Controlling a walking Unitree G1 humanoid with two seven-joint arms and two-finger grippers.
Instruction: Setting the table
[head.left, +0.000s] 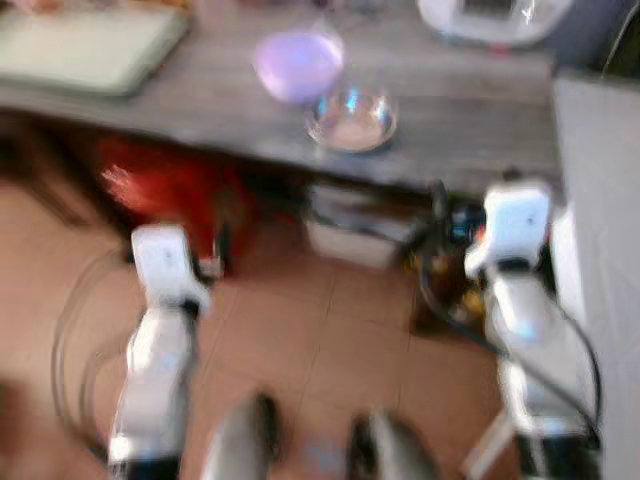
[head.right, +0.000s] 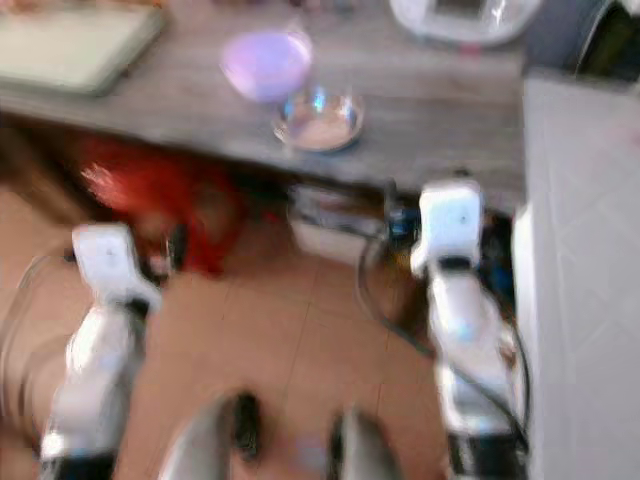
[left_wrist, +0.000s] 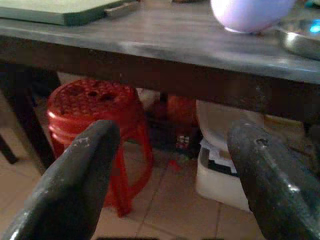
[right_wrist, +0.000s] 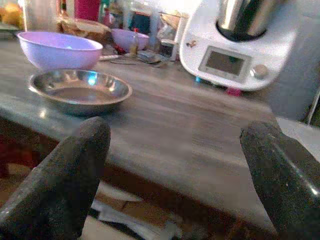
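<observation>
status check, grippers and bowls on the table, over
Left gripper and right gripper both open, empty, short of the table. Metal bowl beside purple bowl, near the table edge, untouched. Red stool under the table.

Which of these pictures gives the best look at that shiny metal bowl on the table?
The right wrist view: the metal bowl sits close and sharp there, its whole rim visible, just in front of the purple bowl. The two eye views show it from above but blurred. The left wrist view catches just a sliver of its rim at the picture's edge.
</observation>
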